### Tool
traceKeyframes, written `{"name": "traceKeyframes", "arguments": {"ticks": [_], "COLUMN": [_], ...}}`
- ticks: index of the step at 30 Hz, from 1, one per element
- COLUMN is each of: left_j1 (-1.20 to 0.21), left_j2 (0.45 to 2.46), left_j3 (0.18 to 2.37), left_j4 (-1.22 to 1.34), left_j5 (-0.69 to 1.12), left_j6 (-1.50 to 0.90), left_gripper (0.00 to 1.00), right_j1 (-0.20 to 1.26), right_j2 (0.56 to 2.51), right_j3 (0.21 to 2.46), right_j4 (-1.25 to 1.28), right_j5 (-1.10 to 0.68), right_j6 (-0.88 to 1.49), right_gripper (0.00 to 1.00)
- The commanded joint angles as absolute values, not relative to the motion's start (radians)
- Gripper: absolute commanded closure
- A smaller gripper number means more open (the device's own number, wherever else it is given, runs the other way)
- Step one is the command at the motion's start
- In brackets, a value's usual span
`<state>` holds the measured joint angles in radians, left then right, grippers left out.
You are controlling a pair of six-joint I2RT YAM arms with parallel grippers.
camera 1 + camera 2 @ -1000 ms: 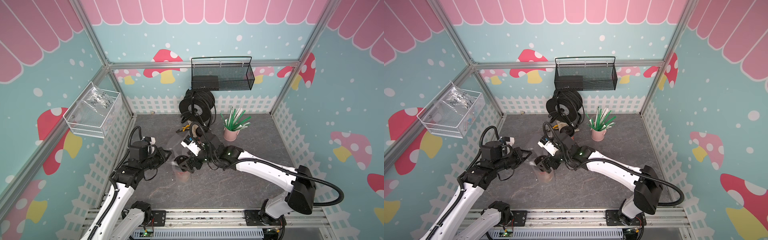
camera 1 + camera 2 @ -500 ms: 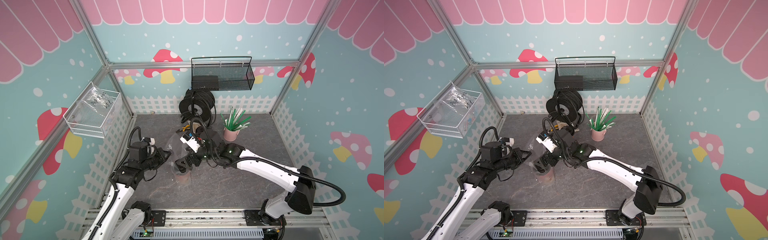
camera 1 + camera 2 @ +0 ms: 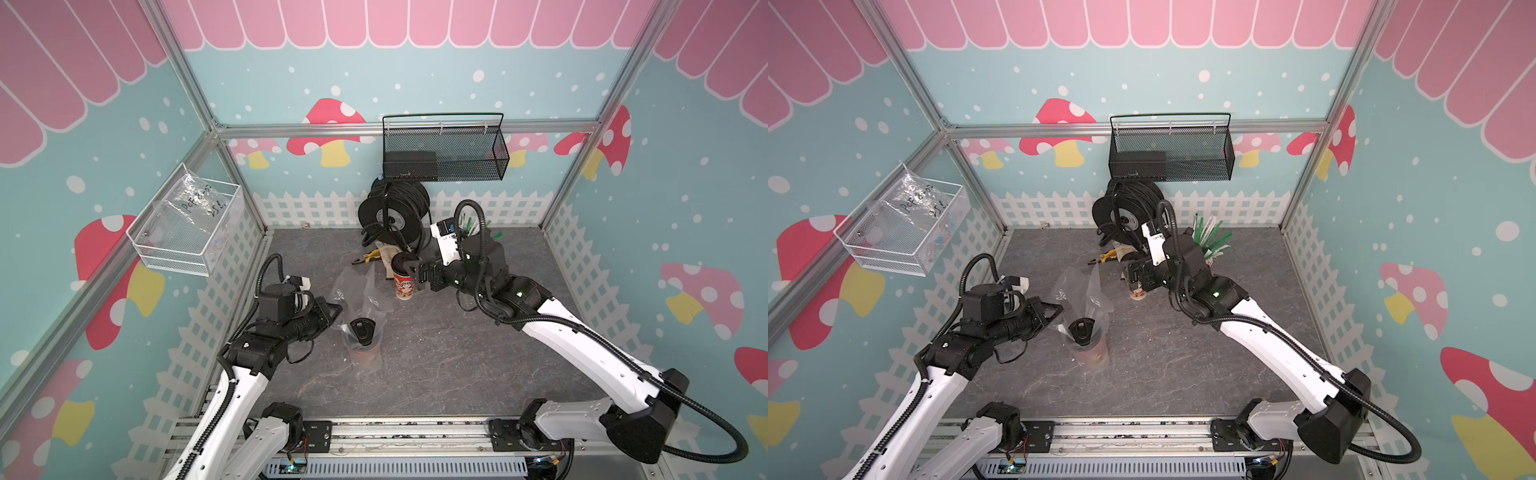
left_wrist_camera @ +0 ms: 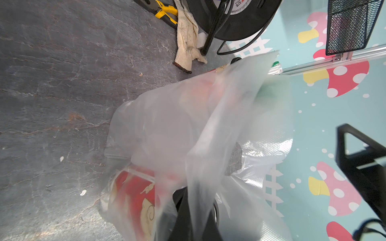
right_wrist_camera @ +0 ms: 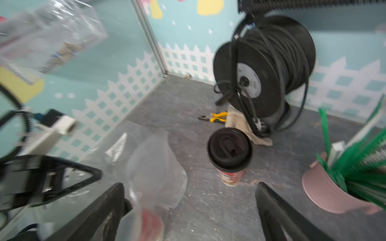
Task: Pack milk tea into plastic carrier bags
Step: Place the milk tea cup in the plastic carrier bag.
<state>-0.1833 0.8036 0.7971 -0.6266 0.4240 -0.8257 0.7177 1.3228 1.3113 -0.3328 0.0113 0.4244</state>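
One milk tea cup (image 3: 364,348), red with a black lid, stands inside the clear plastic carrier bag (image 3: 360,293) mid-table, also seen as the bagged cup (image 4: 133,198). My left gripper (image 3: 332,309) is shut on the bag's upper edge (image 4: 208,125) and holds it up. A second milk tea cup (image 3: 404,279) stands upright further back near the reel. My right gripper (image 3: 417,272) hangs open beside it. In the right wrist view this cup (image 5: 229,154) stands ahead of the gripper (image 5: 188,212), not between the fingers (image 5: 275,212).
A black cable reel (image 3: 392,212) with yellow pliers (image 3: 371,257) and a cloth at its foot stands at the back. The pink cup of straws (image 5: 325,192) sits right of the second cup. A black mesh basket (image 3: 444,149) and a white wire basket (image 3: 187,226) hang on the walls.
My right gripper has left the bagged cup and swung back toward the second cup by the reel, jaws wide. The left gripper keeps its hold on the bag.
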Motion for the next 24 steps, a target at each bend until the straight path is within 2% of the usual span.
{"name": "traceKeyframes", "arguments": {"ticks": [1, 15, 24], "left_j1": [-0.175, -0.173, -0.173], "left_j2": [0.809, 0.807, 0.804], "left_j3": [0.821, 0.833, 0.831], "left_j4": [-0.644, -0.662, -0.663], "left_j5": [0.441, 0.433, 0.435], "left_j6": [-0.807, -0.796, -0.794], "left_gripper": [1.00, 1.00, 1.00], "right_j1": [0.713, 0.666, 0.664], "right_j2": [1.406, 1.712, 1.800], "right_j3": [1.279, 1.429, 1.496], "right_j4": [-0.356, -0.330, -0.323], "right_j5": [-0.012, 0.065, 0.095], "right_j6": [0.412, 0.365, 0.369], "right_gripper": [0.00, 0.00, 0.00]}}
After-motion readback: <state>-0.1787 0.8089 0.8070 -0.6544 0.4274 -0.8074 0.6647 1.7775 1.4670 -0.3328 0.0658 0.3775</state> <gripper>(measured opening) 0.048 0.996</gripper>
